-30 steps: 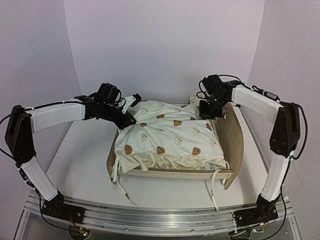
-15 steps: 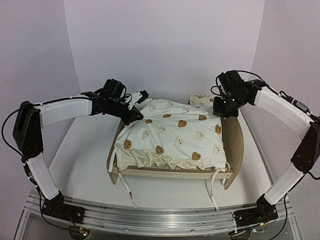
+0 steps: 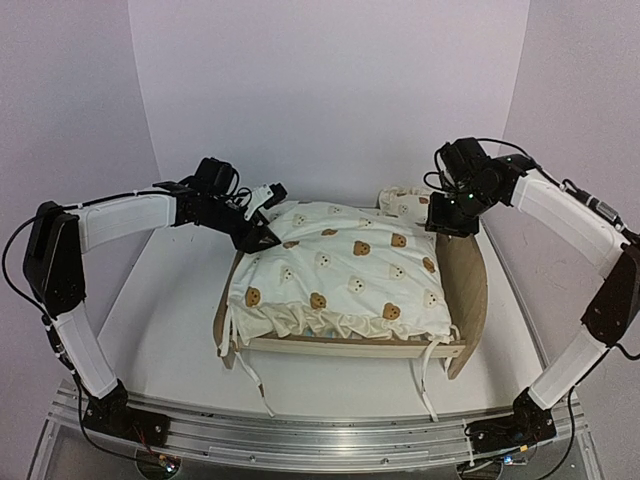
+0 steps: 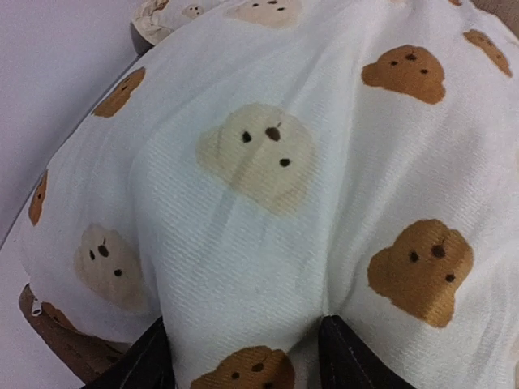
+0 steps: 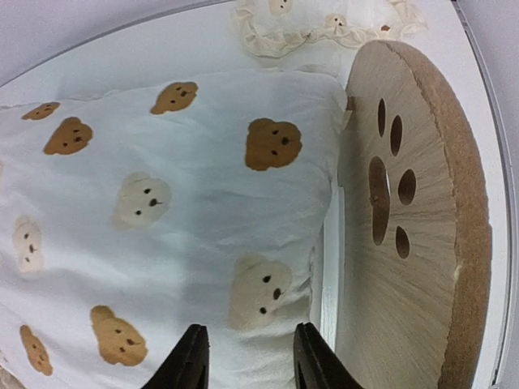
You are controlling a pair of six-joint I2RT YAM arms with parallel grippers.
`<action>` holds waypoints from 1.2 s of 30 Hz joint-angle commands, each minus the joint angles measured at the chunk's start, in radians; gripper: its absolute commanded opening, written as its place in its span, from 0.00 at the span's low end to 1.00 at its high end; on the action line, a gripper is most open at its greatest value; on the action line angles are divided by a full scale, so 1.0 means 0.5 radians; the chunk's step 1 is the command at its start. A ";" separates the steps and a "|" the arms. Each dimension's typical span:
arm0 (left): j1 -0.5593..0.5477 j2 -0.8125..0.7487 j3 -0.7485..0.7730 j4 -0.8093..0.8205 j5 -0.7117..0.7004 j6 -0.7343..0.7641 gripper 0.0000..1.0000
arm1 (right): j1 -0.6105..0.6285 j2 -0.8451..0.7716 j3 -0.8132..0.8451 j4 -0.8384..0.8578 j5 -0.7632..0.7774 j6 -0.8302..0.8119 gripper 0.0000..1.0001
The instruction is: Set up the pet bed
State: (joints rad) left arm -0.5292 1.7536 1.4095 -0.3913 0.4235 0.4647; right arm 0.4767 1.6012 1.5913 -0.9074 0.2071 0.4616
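The pet bed (image 3: 455, 350), a light-wood frame, holds the cream bear-print cushion (image 3: 340, 270), which covers its base. The rounded headboard (image 5: 405, 243) with paw-print cutouts stands on the bed's right side. My left gripper (image 3: 262, 215) is at the cushion's back-left corner. In the left wrist view my left gripper (image 4: 247, 356) is open, and the cushion (image 4: 268, 162) bulges between the spread fingers. My right gripper (image 3: 450, 215) hovers at the back-right corner. It is open just above the cushion (image 5: 162, 203), as the right wrist view of the gripper (image 5: 251, 361) shows. The small pillow (image 3: 400, 203) lies behind the bed.
Loose white tie strings (image 3: 250, 385) hang from the bed's front corners onto the white table (image 3: 150, 330). A pale wall (image 3: 330, 90) rises close behind the bed. The metal rail (image 3: 320, 440) with both arm bases runs along the near edge.
Both grippers have opened and let go of the cushion's back corners. The cushion has dropped and settled flatter on the bed. The right arm swung out to the back right.
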 commanded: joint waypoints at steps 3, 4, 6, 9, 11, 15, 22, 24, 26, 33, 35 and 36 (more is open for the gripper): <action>-0.006 -0.237 0.160 -0.317 0.465 0.238 0.69 | 0.147 -0.212 0.168 -0.110 -0.167 -0.019 0.45; -0.006 -0.272 0.162 -0.333 0.480 0.254 0.70 | 0.226 -0.237 0.167 -0.115 -0.139 -0.032 0.46; -0.006 -0.339 0.158 -0.359 0.530 0.292 0.71 | 0.335 -0.272 0.142 -0.125 -0.061 -0.038 0.48; -0.024 -0.436 0.138 -0.351 0.599 0.269 0.70 | 0.471 -0.329 0.050 -0.181 0.015 0.077 0.49; -0.107 -0.495 0.119 -0.350 0.554 0.250 0.69 | 0.562 -0.365 -0.044 -0.234 0.041 0.176 0.49; -0.420 -0.637 0.034 -0.375 0.399 0.342 0.65 | 0.750 -0.456 -0.226 -0.311 0.041 0.386 0.49; -0.904 -0.554 -0.097 -0.396 0.208 0.320 0.62 | 0.950 -0.737 -0.538 -0.314 0.047 0.712 0.49; -1.029 -0.482 -0.145 -0.334 0.141 0.345 0.62 | 0.956 -0.822 -0.659 -0.315 0.003 0.780 0.50; -1.112 -0.393 -0.171 -0.258 0.098 0.379 0.65 | 0.958 -0.914 -0.779 -0.318 -0.040 0.843 0.51; -1.180 -0.038 -0.044 -0.135 -0.039 0.502 0.66 | 0.960 -1.187 -0.983 -0.417 0.048 1.030 0.52; -1.181 0.029 -0.038 -0.122 -0.069 0.552 0.65 | 0.959 -1.228 -0.967 -0.450 0.077 1.038 0.53; -1.180 0.060 -0.041 -0.117 -0.077 0.569 0.63 | 0.958 -1.234 -0.951 -0.468 0.091 1.032 0.54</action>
State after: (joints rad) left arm -1.1235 1.7442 1.3386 -0.4969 0.4347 0.6878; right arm 0.9508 1.0279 1.0988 -1.1024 0.2100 0.9252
